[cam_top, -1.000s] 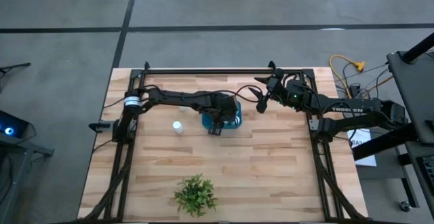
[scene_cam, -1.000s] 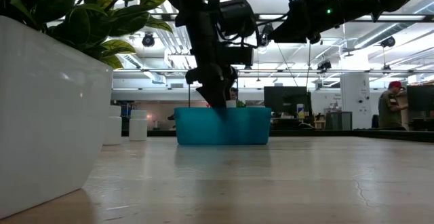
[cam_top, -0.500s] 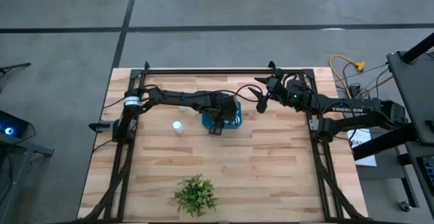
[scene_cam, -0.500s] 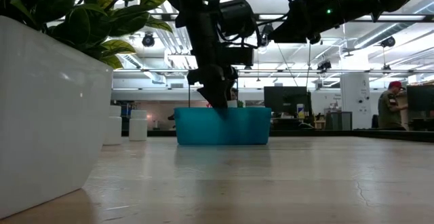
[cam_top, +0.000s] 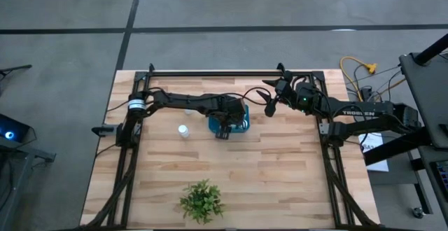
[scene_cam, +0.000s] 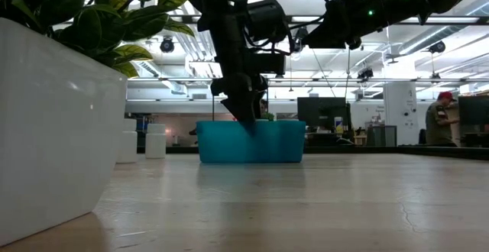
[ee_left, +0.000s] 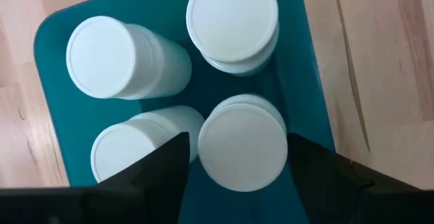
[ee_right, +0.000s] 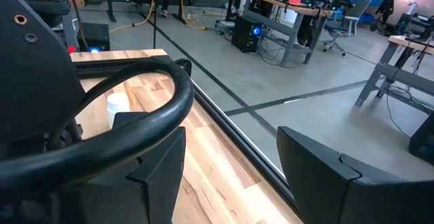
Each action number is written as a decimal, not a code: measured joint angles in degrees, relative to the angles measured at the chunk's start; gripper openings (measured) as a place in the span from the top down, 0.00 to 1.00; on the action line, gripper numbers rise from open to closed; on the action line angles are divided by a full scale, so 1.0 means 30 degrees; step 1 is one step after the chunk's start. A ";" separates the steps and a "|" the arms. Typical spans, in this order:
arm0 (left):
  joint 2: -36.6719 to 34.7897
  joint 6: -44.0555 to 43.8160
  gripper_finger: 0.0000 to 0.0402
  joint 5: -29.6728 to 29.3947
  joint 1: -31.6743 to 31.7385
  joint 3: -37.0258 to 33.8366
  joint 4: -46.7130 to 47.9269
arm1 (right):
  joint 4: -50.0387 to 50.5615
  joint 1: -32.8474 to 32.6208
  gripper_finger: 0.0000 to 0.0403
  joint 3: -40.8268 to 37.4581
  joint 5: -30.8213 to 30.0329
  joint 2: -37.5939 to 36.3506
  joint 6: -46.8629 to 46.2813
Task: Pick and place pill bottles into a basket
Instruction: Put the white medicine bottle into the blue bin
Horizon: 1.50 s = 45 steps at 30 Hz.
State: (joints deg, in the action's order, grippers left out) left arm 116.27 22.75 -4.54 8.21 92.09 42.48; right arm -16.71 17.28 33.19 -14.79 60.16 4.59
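Note:
The teal basket (cam_top: 242,124) stands on the table at mid-back and also shows in the low view (scene_cam: 267,147). In the left wrist view, four white pill bottles stand upright in the basket (ee_left: 49,61). My left gripper (cam_top: 225,127) reaches down into the basket and is letting go of one of them (ee_left: 241,142). A loose bottle (cam_top: 183,131) stands on the table left of the basket. The low view shows two bottles there (scene_cam: 155,141). My right gripper (cam_top: 269,106) hangs open and empty above the table, right of the basket. My left gripper has the bottle's two opposite sides, just below the cap (ee_left: 241,142), between its two opening fingers (ee_left: 169,166). The fingers come from above, pointing down into the basket. The bottle stands upright inside the basket, beside the other three. Whether its base rests on the basket's floor is hidden.
A green plant (cam_top: 201,201) in a white pot (scene_cam: 53,130) stands near the table's front edge. Bare wood lies between it and the basket. Black frame rails run along the left, right and far edges. A person (scene_cam: 439,122) stands far off in the room.

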 joint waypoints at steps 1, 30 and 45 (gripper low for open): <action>0.0000 -0.0009 0.43 0.0000 0.0000 0.0000 0.0000 | 0.0000 0.0000 0.44 0.0000 0.0000 0.0000 0.0003; -0.3712 -0.0996 0.43 -0.0094 -0.0444 0.0430 0.4571 | 0.0080 -0.0019 0.44 0.0000 0.0080 0.0000 0.0011; -0.7069 -0.1034 0.43 -0.0087 -0.0648 -0.0503 0.7667 | 0.0073 -0.0051 0.44 0.0000 0.0444 0.0000 -0.0048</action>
State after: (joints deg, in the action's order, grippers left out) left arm 95.06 19.65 -4.80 6.26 90.59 65.48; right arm -16.49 17.12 33.19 -13.45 60.16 4.45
